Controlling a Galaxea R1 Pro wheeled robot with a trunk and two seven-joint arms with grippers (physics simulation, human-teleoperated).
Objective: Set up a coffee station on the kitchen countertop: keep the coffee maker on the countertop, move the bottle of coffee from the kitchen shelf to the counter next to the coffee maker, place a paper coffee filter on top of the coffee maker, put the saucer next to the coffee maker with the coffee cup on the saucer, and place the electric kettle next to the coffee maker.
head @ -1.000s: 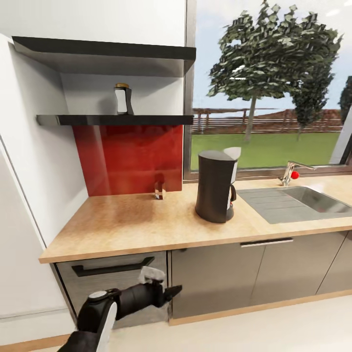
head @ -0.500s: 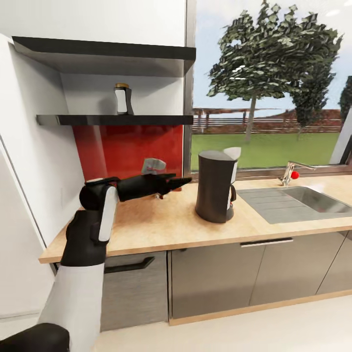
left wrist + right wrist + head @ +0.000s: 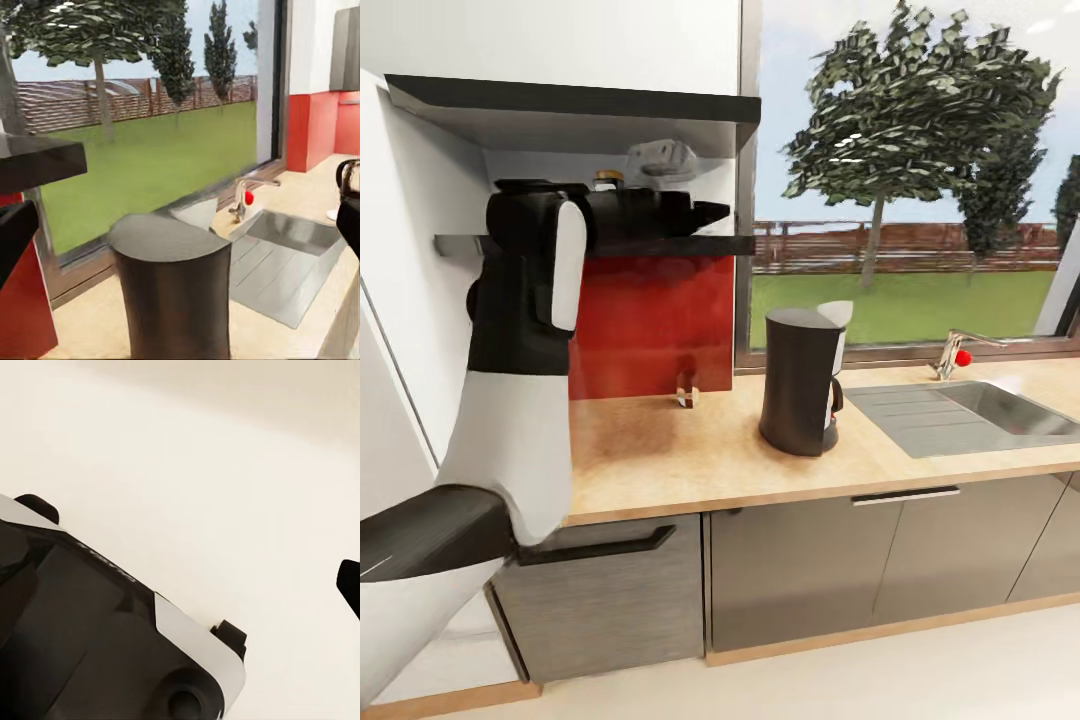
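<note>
Up at the shelf [image 3: 660, 245], my left claw [image 3: 715, 212], grip state unclear, could knock the coffee bottle [image 3: 608, 180] over

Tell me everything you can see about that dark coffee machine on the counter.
The coffee maker is a tall, dark, matte-looking cylinder with a flat lid and a pale part sticking up behind the top. It stands upright on the wooden countertop, just left of the sink, in front of the window. Nothing lies on its lid, and no gripper touches it. Up close, its rounded top looks smooth.
</note>
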